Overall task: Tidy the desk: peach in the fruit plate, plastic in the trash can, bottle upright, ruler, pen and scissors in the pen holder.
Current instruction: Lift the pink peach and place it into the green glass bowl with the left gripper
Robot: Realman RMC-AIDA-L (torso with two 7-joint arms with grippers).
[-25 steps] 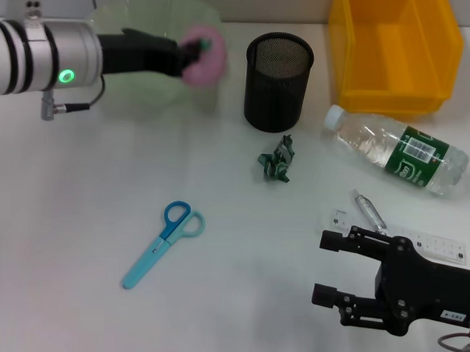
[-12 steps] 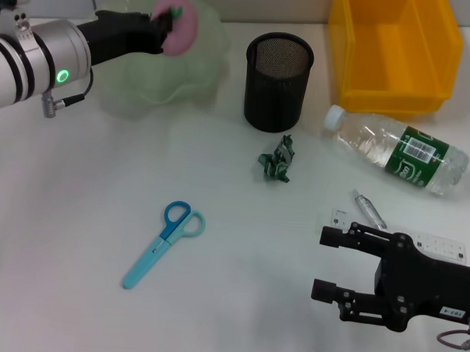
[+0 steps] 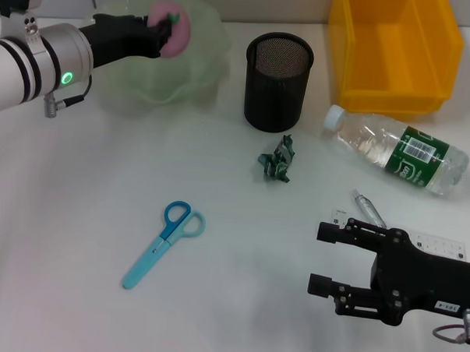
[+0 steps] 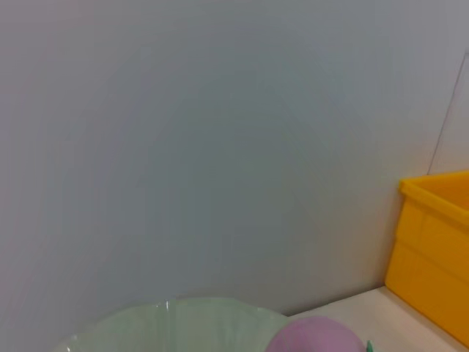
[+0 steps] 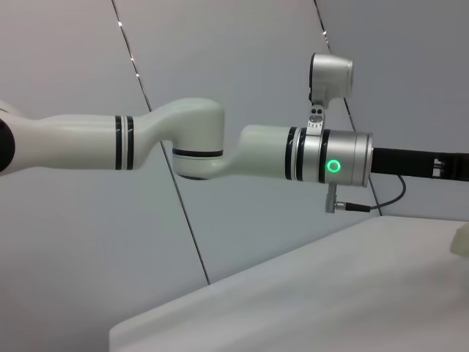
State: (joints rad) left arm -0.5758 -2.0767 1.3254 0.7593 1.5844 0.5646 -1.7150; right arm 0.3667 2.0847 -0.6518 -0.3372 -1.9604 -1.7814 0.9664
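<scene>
White counter [image 3: 77, 216] is strewn with scissors [image 3: 164, 243]. Over the fruit plate [image 3: 197, 69], the peach [image 3: 174, 25] is pinched by the left tool [image 3: 165, 26]; the right tool [image 3: 325, 259] is spread, idle.

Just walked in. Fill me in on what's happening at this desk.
The left gripper holds the pink peach over the green fruit plate, not yet released. The right gripper hangs open near the desk's front, beside the ruler and pen. The scissors, crumpled plastic and the bottle on its side all lie untouched; nothing shows above the pen holder rim.
</scene>
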